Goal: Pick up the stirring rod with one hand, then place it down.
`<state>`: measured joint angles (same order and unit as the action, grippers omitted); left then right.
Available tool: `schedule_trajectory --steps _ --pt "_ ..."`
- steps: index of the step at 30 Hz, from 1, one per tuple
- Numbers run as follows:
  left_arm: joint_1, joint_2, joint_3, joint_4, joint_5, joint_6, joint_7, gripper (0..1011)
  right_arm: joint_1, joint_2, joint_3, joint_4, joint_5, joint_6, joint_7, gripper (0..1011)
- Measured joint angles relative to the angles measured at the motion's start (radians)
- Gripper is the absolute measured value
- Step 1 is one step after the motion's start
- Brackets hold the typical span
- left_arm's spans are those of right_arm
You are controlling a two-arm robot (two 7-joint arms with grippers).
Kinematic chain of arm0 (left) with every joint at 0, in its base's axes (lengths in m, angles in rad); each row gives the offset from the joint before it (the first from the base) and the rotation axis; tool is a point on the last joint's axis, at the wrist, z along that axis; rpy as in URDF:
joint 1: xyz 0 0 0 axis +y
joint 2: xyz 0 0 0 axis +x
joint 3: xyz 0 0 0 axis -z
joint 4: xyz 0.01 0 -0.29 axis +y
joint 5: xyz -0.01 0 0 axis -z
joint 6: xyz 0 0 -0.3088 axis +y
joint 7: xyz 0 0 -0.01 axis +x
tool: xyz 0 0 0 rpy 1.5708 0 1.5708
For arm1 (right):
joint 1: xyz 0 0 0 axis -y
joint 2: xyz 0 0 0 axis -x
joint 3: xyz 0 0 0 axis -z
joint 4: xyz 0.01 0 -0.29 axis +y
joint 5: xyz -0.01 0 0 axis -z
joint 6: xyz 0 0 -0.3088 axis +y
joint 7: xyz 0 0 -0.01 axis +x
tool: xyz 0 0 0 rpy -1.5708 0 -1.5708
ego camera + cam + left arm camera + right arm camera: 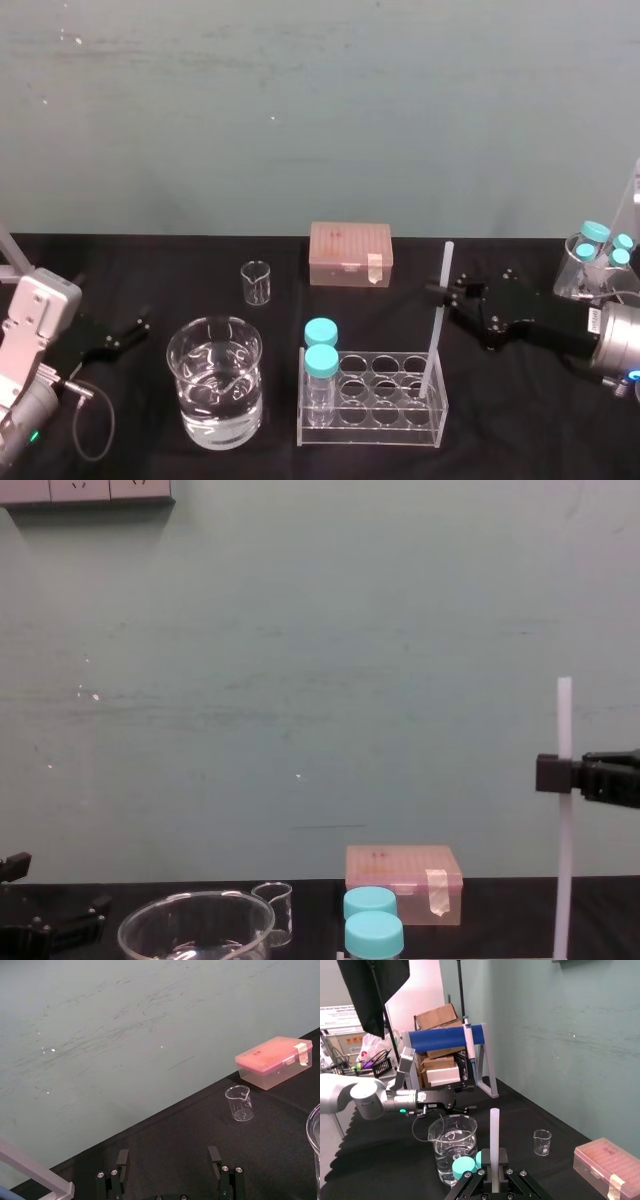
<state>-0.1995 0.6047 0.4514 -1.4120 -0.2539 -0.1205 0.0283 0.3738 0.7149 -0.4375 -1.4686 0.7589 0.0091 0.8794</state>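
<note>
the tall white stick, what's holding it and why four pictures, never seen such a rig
It is a two-armed robot at a black table, with cameras on its head, chest and each wrist. The right arm's black gripper is closed on the thin white translucent stirring rod, which is held upright over the clear rack that holds two blue-capped bottles. The left gripper rests open near the large glass beaker of water. A small clear beaker and a pink box stand farther back.

The right arm reaches in from the right edge of the table (150,270), wrist level. The right pincer (443,291) is held above the table, fingers closed on the upright stirring rod (436,335). The left arm lies low by the left edge, with the left pincer (133,333) pointing inward, fingers spread apart.
</note>
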Motion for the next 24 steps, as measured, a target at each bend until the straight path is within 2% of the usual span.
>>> schedule_trajectory --steps 10,24 --pt "0.0 0.0 0.0 0.0 0.0 0.0 0.0 1005 0.013 -0.007 -0.042 0.034 -0.03 -0.05 0.003 72" --pt "0.0 0.0 0.0 0.0 0.0 0.0 0.0 1005 0.01 -0.019 -0.063 0.069 -0.055 -0.062 -0.019 72"
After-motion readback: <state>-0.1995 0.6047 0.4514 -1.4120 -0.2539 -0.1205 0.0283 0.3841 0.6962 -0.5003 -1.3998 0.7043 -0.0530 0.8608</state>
